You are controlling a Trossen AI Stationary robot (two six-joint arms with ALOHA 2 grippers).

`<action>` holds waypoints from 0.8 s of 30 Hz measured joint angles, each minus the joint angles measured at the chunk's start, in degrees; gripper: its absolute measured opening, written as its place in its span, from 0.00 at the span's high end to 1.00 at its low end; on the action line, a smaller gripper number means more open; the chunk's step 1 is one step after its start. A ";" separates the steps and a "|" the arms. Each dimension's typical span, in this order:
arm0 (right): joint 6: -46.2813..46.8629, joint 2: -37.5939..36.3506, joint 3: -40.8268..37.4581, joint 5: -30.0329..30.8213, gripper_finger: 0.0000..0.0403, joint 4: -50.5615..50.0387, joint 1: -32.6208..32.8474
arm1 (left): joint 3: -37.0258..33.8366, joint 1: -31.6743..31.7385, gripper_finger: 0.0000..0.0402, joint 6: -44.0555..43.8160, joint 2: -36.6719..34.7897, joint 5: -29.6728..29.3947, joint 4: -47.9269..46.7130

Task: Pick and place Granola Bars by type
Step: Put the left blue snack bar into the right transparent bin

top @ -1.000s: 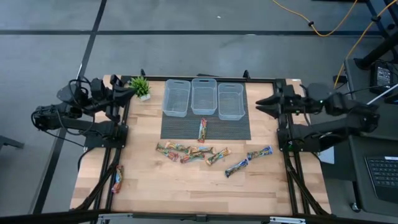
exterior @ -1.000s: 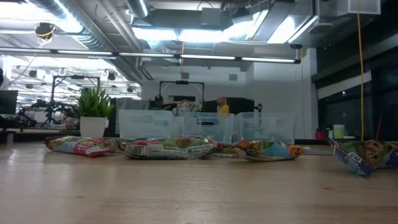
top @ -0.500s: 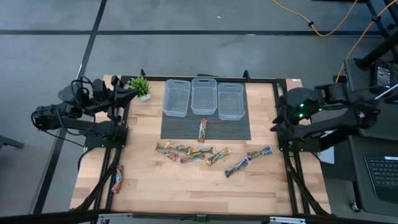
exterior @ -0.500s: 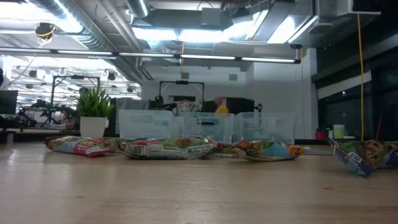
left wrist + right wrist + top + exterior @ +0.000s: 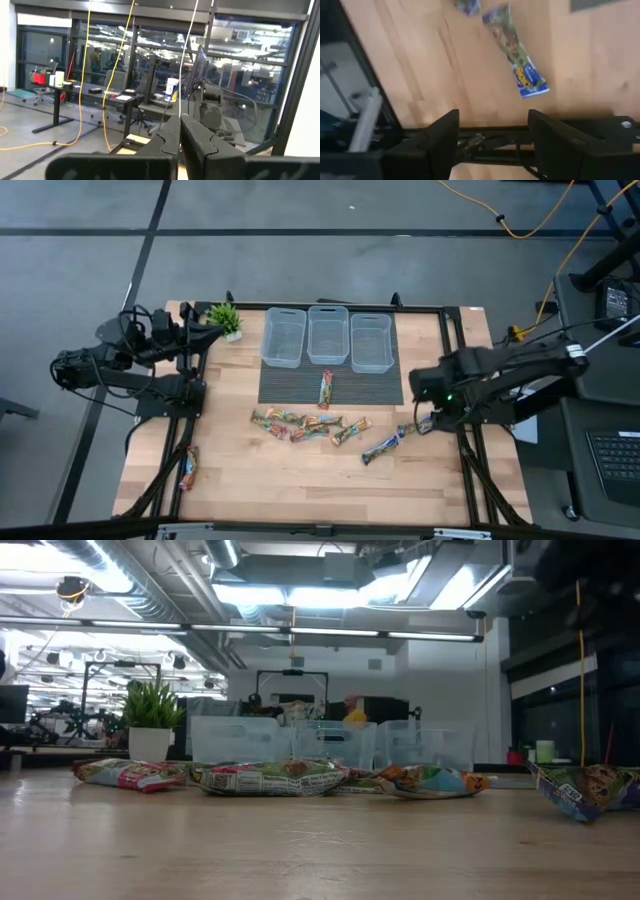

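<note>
Several granola bars lie flat on the wooden table: a mixed cluster [image 5: 300,425], one [image 5: 325,388] on the dark mat, two blue ones [image 5: 380,448] [image 5: 418,425] and a lone one [image 5: 188,468] by the near left corner. My right gripper [image 5: 492,145] is open and hovers, pointing down, over the table's right side just beside a blue bar [image 5: 517,70], touching nothing. My left gripper [image 5: 180,137] is shut and waits at the far left edge [image 5: 205,332] by the plant.
Three clear bins [image 5: 284,337] [image 5: 328,333] [image 5: 371,340] stand in a row at the far edge of the dark mat [image 5: 290,385]. A small potted plant [image 5: 225,320] stands at the far left corner. Bare wood lies along the near side.
My right arm has moved down and toward the near edge over the table's right side, tipping down above the blue bar there. The bars have stayed where they were.
</note>
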 joint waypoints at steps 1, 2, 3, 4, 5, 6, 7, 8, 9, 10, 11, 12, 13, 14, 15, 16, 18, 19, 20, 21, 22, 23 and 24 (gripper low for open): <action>0.17 0.44 -1.34 -0.01 0.41 1.76 0.80 | 0.00 0.00 0.99 -0.02 0.02 0.00 -0.48; 0.28 0.71 -2.56 0.03 0.41 3.67 1.54 | 0.00 0.00 0.99 -0.16 0.00 0.00 -0.92; 0.39 0.97 -3.59 0.07 0.41 5.41 2.20 | 0.00 0.00 0.99 -0.45 0.00 0.01 -1.26; 0.39 1.16 -4.67 0.32 0.41 7.59 2.93 | 0.00 0.00 0.99 -0.82 0.00 0.02 -1.62; 0.49 1.35 -5.64 1.11 0.41 9.95 3.52 | 0.00 0.00 0.99 -1.04 0.00 0.00 -1.95; 0.90 1.51 -6.47 1.86 0.41 12.11 4.06 | 0.00 0.00 0.99 -1.11 0.00 0.00 -2.27; 1.61 1.65 -7.28 2.73 0.41 13.91 4.55 | 0.00 0.00 0.99 -1.10 0.00 0.00 -2.47; 1.94 1.75 -8.08 3.69 0.41 15.23 5.03 | 0.00 0.00 0.99 -1.09 0.00 0.00 -2.59; 2.15 1.91 -8.78 4.41 0.41 16.02 5.40 | 0.00 0.00 0.99 -1.09 0.00 0.00 -2.63; 2.53 1.99 -9.38 5.45 0.41 16.53 5.67 | 0.00 0.00 0.99 -1.18 0.00 0.00 -2.63; 3.33 1.96 -10.12 6.65 0.40 16.88 5.87 | 0.00 0.00 0.99 -1.22 0.00 0.00 -2.63; 3.81 1.92 -10.87 7.56 0.40 17.23 6.04 | 0.00 0.00 0.99 -1.20 0.00 0.00 -2.63; 4.38 1.96 -11.56 8.36 0.40 17.64 6.09 | 0.00 0.00 0.99 -1.18 0.00 0.00 -2.68; 4.79 1.96 -12.31 9.20 0.39 18.37 6.09 | 0.00 0.00 0.99 -1.18 0.00 0.00 -2.78; 5.00 1.96 -13.08 9.28 0.38 19.54 6.09 | 0.00 -0.01 0.99 -1.18 0.00 -0.01 -2.85; 5.05 1.95 -14.02 9.26 0.37 21.15 6.09 | 0.00 0.00 0.99 -1.18 0.00 -0.10 -2.85; 5.10 1.96 -16.01 8.98 0.33 24.36 6.09 | 0.00 0.00 0.99 -1.16 0.00 -0.30 -2.97; 5.11 1.96 -16.81 8.98 0.31 25.43 6.09 | 0.00 0.00 0.99 -1.18 0.00 -0.45 -3.01; 5.09 1.97 -17.49 8.93 0.29 25.99 6.09 | 0.00 -0.01 0.99 -1.18 0.00 -0.55 -3.11; 5.14 2.10 -18.13 8.98 0.28 26.25 6.09 | 0.00 -0.01 0.99 -1.19 0.00 -0.57 -3.32; 5.19 2.34 -18.71 9.07 0.26 26.39 6.09 | 0.00 0.00 0.99 -1.26 0.00 -0.59 -3.40; 5.22 2.49 -19.34 9.21 0.25 26.41 6.09 | 0.00 -0.02 0.99 -1.64 0.00 -0.59 -3.42; 5.24 2.68 -19.94 9.17 0.24 26.53 6.07 | 0.00 -0.02 0.99 -2.01 0.00 -0.59 -3.48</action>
